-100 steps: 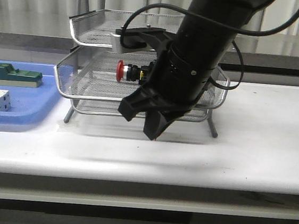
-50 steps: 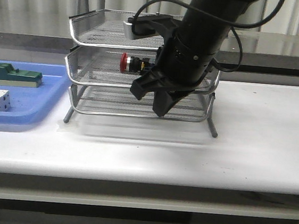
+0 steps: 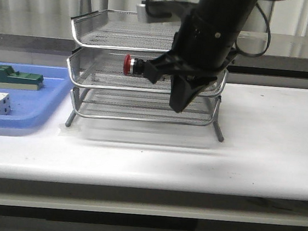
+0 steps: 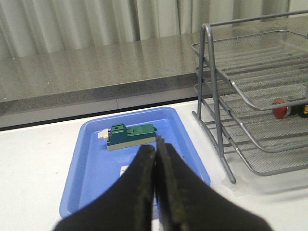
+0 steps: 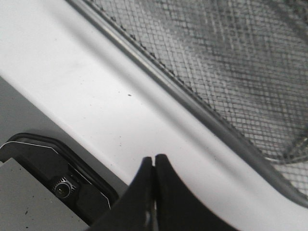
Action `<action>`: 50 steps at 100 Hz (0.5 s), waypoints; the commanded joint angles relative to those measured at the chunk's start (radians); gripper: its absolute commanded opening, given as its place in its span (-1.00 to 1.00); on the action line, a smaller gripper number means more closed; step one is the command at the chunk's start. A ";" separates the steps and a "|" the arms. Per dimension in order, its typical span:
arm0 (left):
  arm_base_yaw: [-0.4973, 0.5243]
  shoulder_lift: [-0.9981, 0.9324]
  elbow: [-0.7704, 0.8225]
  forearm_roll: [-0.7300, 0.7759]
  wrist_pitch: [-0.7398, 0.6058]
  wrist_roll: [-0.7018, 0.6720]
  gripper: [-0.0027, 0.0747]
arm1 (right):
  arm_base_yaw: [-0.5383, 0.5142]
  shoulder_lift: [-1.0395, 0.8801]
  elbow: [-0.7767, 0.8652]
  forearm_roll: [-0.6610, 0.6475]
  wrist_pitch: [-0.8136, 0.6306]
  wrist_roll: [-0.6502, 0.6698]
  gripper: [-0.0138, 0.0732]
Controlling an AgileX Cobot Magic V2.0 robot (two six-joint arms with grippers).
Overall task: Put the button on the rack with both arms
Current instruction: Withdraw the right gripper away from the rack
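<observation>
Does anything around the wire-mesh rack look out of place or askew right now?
Nothing stands out. The red-headed push-button lies on its side in the middle tray of the three-tier silver wire-mesh rack, whose trays look aligned. The right end effector sits shut in front of the rack, holding nothing.

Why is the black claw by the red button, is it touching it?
Cannot tell. In the front view the right claw overlaps the button in the rack, hiding any gap. The right wrist view shows it shut, holding nothing.
</observation>
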 commanded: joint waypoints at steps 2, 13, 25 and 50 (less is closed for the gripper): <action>-0.001 0.005 -0.029 -0.007 -0.078 -0.009 -0.92 | -0.014 -0.108 -0.025 0.000 -0.003 0.006 -0.83; -0.001 0.005 -0.029 -0.007 -0.078 -0.009 -0.92 | -0.035 -0.164 -0.008 -0.008 0.007 0.022 -0.83; -0.001 0.005 -0.029 -0.007 -0.078 -0.009 -0.92 | -0.086 -0.244 0.044 -0.040 0.005 0.072 -0.83; -0.001 0.005 -0.029 -0.007 -0.078 -0.009 -0.92 | -0.204 -0.454 0.214 -0.125 -0.050 0.172 -0.83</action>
